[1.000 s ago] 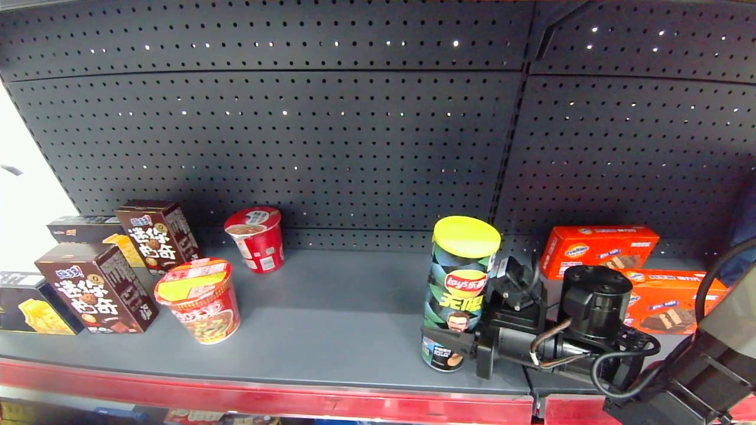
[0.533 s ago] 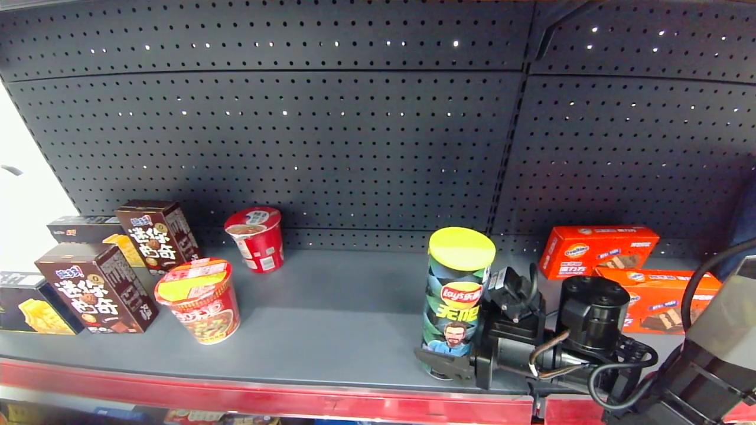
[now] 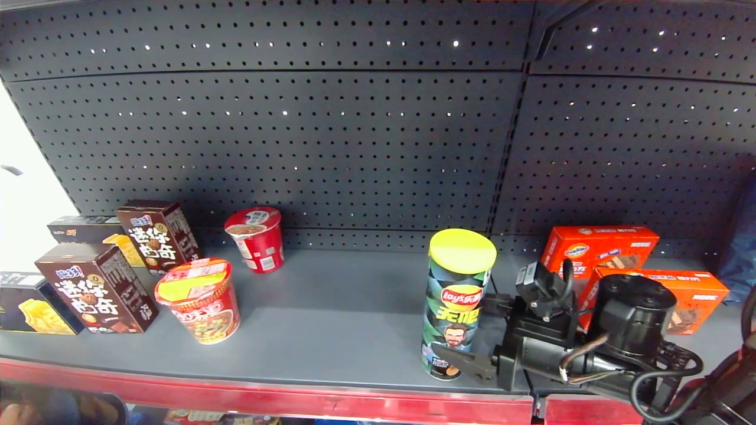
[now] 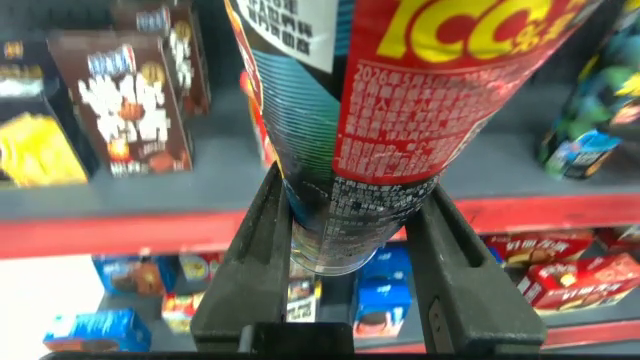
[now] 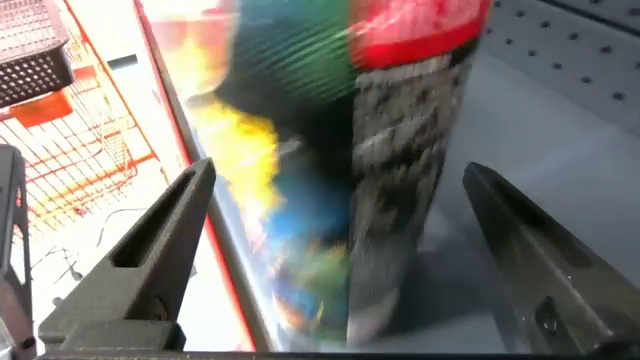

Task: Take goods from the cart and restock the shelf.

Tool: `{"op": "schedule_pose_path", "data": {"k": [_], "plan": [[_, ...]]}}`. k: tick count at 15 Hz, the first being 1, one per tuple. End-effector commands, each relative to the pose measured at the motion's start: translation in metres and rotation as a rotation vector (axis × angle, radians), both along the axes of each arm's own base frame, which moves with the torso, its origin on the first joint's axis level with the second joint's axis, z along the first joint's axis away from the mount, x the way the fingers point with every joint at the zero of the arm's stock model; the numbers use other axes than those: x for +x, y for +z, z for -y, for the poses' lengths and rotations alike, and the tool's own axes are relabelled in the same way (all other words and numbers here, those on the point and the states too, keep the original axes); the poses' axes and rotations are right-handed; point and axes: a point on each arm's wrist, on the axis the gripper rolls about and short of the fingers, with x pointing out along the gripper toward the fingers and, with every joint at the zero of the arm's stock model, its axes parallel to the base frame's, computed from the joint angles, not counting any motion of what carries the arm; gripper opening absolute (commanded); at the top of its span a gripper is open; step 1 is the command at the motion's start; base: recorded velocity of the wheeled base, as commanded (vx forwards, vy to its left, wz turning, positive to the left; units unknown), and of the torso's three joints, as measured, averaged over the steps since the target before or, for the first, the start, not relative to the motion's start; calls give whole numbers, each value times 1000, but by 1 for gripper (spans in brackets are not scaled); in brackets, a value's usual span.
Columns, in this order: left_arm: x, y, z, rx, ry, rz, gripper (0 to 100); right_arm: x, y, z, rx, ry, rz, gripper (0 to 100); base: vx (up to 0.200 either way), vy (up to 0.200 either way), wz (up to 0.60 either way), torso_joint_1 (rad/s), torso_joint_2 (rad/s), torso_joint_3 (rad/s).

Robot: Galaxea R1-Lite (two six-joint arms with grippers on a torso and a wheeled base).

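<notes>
A green chips can (image 3: 458,304) with a yellow lid stands upright near the front of the grey shelf (image 3: 331,319). My right gripper (image 3: 481,333) is open at its right side. In the right wrist view the chips can (image 5: 400,200) stands between the wide-spread fingers (image 5: 150,270) of the right gripper (image 5: 345,270), touching neither. My left gripper (image 4: 350,240) is shut on a red and teal chips can (image 4: 400,110), held in front of the shelf's red front edge (image 4: 130,222).
Brown boxes (image 3: 97,286), black and yellow boxes (image 3: 29,307) and two red noodle cups (image 3: 201,301) fill the shelf's left part. Orange boxes (image 3: 602,242) lie at the right, behind the right arm. Bare shelf lies between the cups and the can. A perforated back panel (image 3: 354,147) closes the rear.
The right gripper lowered the green can a little onto the shelf, opened, and drew back to the right. A dark shape has come up at the head view's bottom-left corner.
</notes>
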Motion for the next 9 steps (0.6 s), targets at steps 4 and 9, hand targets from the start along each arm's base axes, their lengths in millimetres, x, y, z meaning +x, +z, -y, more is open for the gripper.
{"op": "schedule_pose_path", "data": {"k": [4,9], "plan": [[19,37,4,38,-69,-33,0,-43,25,41,29,-49,51,100,0,0,0,0,0,0],[80,89,17,67,-238,-105,0,-73,55,68,-23,-108,98,100,0,0,0,0,0,0]]}}
